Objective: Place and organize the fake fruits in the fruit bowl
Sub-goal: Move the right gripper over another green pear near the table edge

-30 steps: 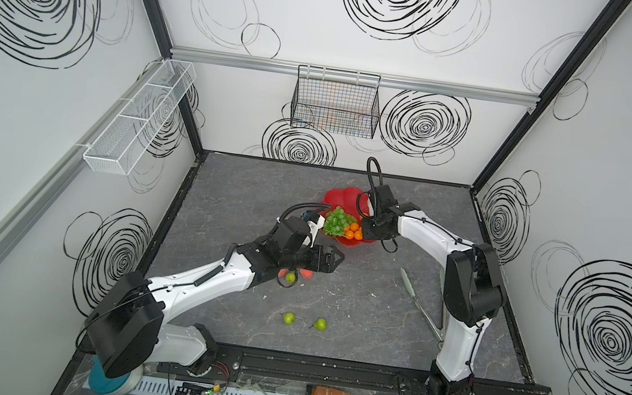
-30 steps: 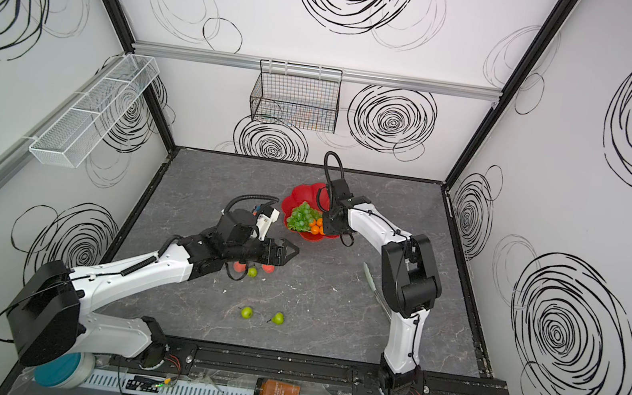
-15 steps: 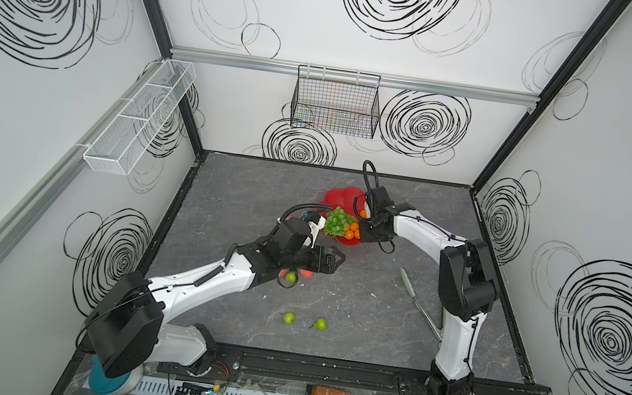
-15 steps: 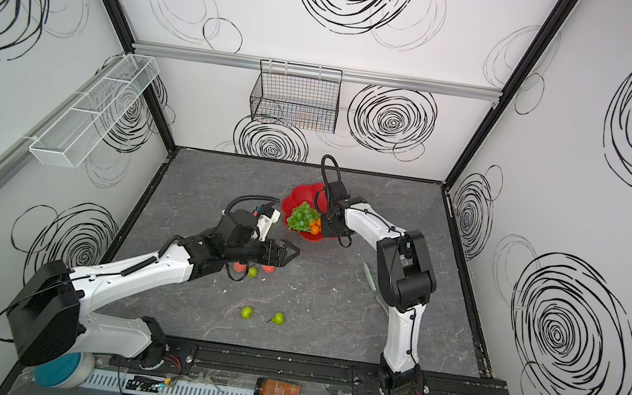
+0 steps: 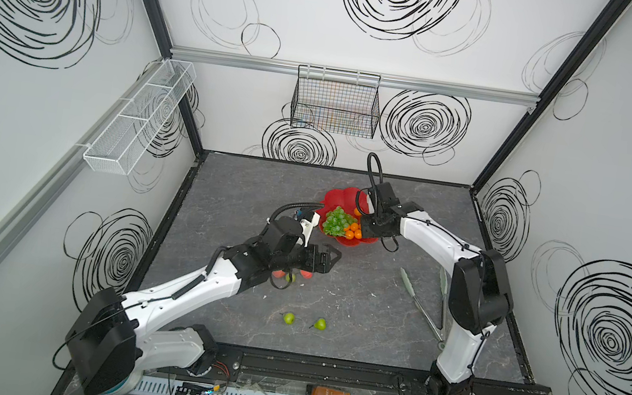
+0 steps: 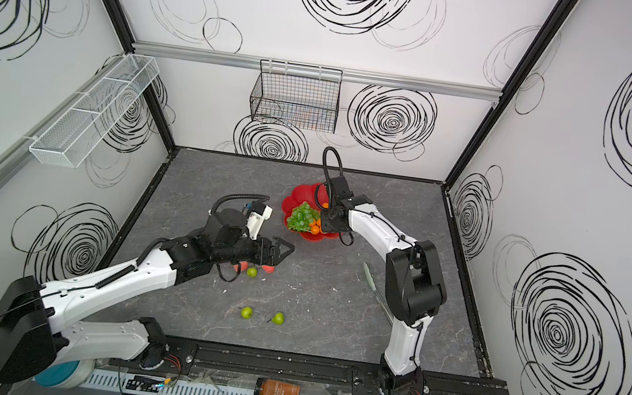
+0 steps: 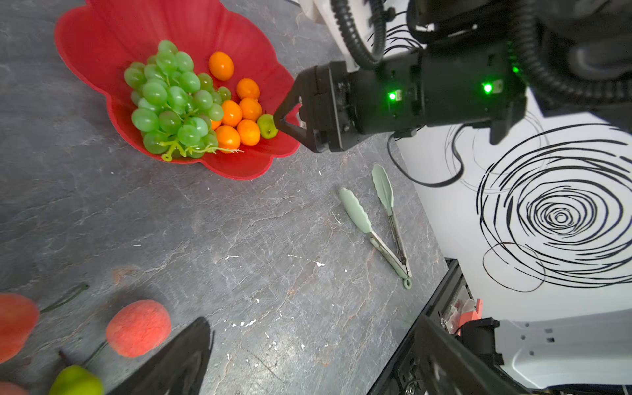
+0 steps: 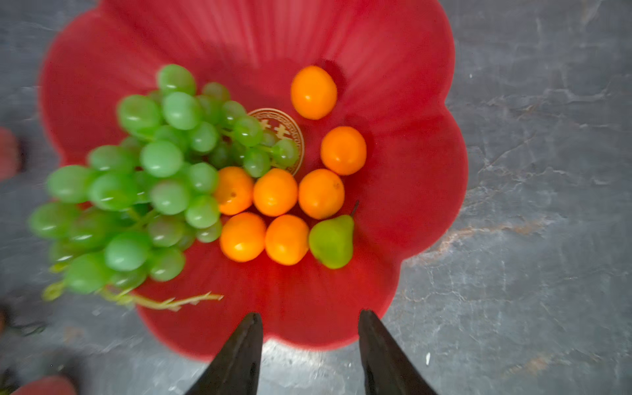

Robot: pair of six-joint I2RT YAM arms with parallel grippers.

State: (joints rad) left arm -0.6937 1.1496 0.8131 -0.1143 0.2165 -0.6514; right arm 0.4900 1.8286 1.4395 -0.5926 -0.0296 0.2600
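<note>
The grape bunch [image 8: 160, 160] is seen hanging over one edge of the red flower-shaped fruit bowl [image 8: 393, 68], which stands toward the back of the counter [image 7: 239, 239]. A fruit dropped against the bunch is judged likely to drag it out or to tip the light bowl. The right fingers [image 8: 239, 355] are seen partly open and empty over the bowl's rim, close to the green pear [image 8: 331, 241] lying inside, and that pear could be knocked if they are lowered. The left fingers [image 7: 178, 359] are spread wide and empty just beside the loose fruit, where the round peaches [image 7: 138, 328] may be rolled away by an off-centre closing. Counted in the bowl are one grape bunch, seven oranges [image 8: 275, 192] and one pear. Three more green pears are counted on the counter, one [image 5: 291, 277] between the peaches and two [image 5: 289, 318] nearer the front. Two peaches are seen plainly, and a third red shape at the edge of the left wrist view cannot be confirmed. One pair of pale-green tongs [image 7: 355, 212] is also counted.
</note>
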